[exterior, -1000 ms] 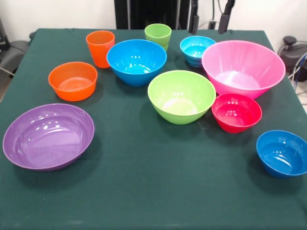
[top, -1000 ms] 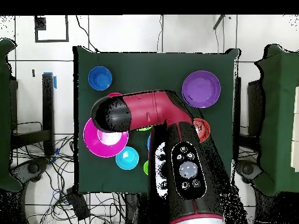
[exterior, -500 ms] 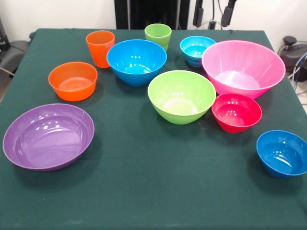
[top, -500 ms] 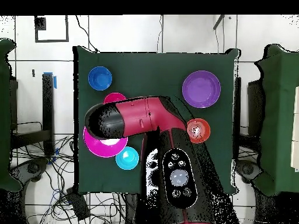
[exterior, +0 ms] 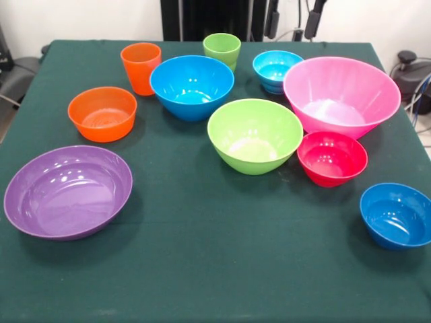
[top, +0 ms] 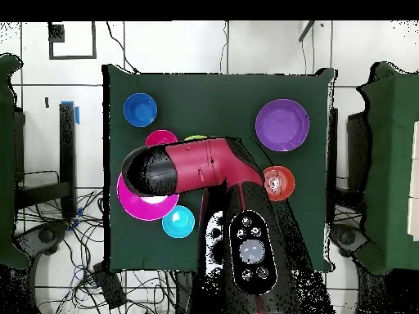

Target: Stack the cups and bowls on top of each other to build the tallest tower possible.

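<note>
Tool (exterior: 291, 21) is seen only as two dark tips at top edge of front view, above the small light-blue bowl (exterior: 277, 69) and pink bowl (exterior: 341, 94); nothing is held, tips are spread apart.

Nothing is stacked yet. All pieces sit apart on the counter (exterior: 215, 269): orange cup (exterior: 141, 67) and green cup (exterior: 222, 49) upper centre-left, large blue bowl (exterior: 192, 86) between them, lime bowl (exterior: 254, 134) centre, red bowl (exterior: 332, 158) right, purple bowl (exterior: 67, 191) lower left.

Risk, as judged: glossy rims may slip from the tips; the closely packed upper group could be knocked on descent.
</note>
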`<action>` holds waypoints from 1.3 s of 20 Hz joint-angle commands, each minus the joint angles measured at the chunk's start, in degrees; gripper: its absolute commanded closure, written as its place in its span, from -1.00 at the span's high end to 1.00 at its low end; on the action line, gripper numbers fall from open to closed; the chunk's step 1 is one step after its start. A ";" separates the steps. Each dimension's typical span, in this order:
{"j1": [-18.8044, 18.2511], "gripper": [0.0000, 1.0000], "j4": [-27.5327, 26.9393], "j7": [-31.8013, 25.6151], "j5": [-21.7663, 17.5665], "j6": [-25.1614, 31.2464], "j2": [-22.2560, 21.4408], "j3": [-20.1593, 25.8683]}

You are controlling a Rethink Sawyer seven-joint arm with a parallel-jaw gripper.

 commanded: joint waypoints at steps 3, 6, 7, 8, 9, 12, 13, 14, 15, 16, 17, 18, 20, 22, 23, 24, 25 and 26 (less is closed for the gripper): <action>1.88 1.00 2.70 9.37 -0.49 -5.95 4.97 -1.20; 2.66 1.00 1.87 9.43 -1.05 -6.48 5.73 -2.18; 2.97 1.00 1.61 9.44 -1.21 -6.58 5.89 -2.55; 3.27 1.00 1.31 9.49 -1.35 -6.77 6.16 -2.93; 3.53 1.00 0.96 9.47 -1.46 -7.06 6.57 -3.24; 4.46 1.00 0.10 9.76 -1.91 -8.65 8.00 -4.41; 4.57 1.00 0.05 9.69 -1.81 -9.27 8.45 -4.60; 4.68 1.00 0.16 9.61 -1.54 -9.58 8.77 -4.76; 4.96 1.00 0.43 9.77 -1.53 -10.31 8.85 -5.15; 5.27 1.00 0.83 10.08 -1.46 -10.88 8.88 -5.51; 5.67 1.00 1.37 10.55 -1.40 -11.84 8.98 -5.98; 6.07 1.00 1.91 11.03 -1.35 -12.81 9.09 -6.45; 6.77 1.00 2.45 11.76 -1.11 -14.74 9.78 -7.26; 7.12 1.00 2.60 11.88 -0.74 -16.06 10.67 -7.72; 7.16 1.00 2.69 11.81 -0.44 -16.53 11.00 -7.81; 7.37 1.00 2.64 11.77 -0.32 -16.85 11.20 -8.08; 7.43 1.00 2.66 11.61 -0.09 -17.05 11.35 -8.19; 7.56 1.00 2.58 11.45 0.04 -17.23 11.49 -8.37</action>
